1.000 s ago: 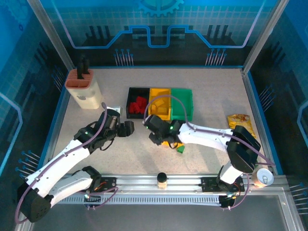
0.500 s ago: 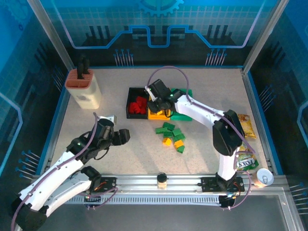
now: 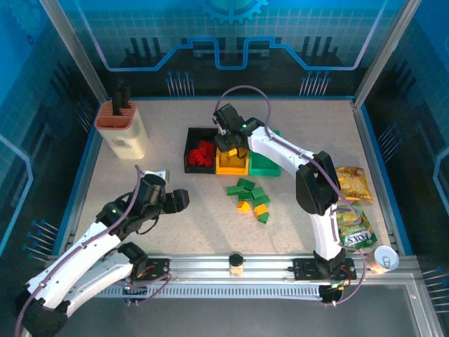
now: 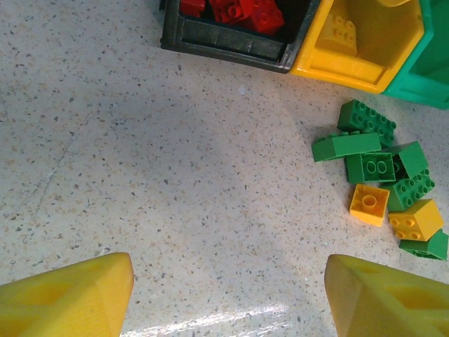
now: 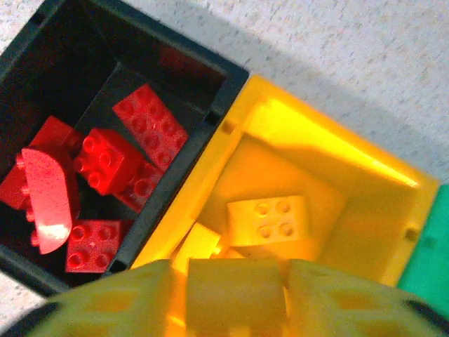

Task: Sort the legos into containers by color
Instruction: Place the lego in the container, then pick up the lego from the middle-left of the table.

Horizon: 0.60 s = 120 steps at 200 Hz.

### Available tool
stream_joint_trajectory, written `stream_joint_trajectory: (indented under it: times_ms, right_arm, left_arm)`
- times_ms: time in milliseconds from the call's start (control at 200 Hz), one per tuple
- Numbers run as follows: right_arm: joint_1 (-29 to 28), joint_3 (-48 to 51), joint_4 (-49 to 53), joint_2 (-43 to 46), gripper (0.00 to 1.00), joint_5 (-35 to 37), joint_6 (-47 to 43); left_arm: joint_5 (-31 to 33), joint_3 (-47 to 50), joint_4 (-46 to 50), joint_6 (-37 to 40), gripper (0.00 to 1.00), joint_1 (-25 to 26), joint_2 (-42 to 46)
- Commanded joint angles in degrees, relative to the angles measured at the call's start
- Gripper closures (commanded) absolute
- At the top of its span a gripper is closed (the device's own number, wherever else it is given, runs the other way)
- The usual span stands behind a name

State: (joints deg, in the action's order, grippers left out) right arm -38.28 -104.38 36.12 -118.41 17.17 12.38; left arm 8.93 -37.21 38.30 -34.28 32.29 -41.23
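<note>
Over the yellow bin (image 3: 233,169), at the far middle of the table (image 3: 316,133), we note the right gripper (image 3: 230,142) pointing down, its arm stretched across from the near right corner. On the right wrist camera a pale yellow brick (image 5: 235,295) sits between the two fingers (image 5: 105,305), just above the inside of the bin. Only thin seams part it from either finger, so we cannot tell whether it is clamped or let go. Below it a second yellow brick (image 5: 270,221) lies studs up on the bin floor. Black bin (image 3: 189,158) touches the yellow one on its left side and holds a heap of red bricks (image 3: 203,154); green bin (image 3: 266,167) touches it on the right side. Nearer to the arm bases than the bins, and apart from them, a loose pile (image 3: 250,199) lies on the table: mostly green bricks (image 4: 361,145), with two yellow bricks (image 4: 370,203) on its near side. Left gripper (image 3: 175,200) hovers well above bare table to the left of the pile, well apart from it. The left wrist camera shows its fingers spread wide with nothing between them, so we record it as released. Knife block (image 3: 123,130) stands at the far left; two snack bags (image 3: 351,184) lie along the right edge
</note>
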Motion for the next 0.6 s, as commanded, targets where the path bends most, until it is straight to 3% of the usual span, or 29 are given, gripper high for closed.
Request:
stream_joint_trajectory:
  times_ms: [0, 255, 595]
  right_arm:
    - [-0.6, -0.9, -0.1, 2.9, 0.24, 3.2, 0.4]
    - [-2.1, 9.1, -5.1, 12.8, 0.2, 1.8, 0.4]
    - [-2.4, 29.3, -12.3, 29.0, 0.19, -0.9, 2.4]
  left_arm:
    - [-1.2, -1.2, 0.3, -0.5, 0.27, 0.9, 0.2]
    - [-0.1, -3.0, -1.1, 1.0, 0.27, 4.8, -3.3]
    - [-2.2, -7.2, -7.0, 4.2, 0.25, 11.5, -16.8]
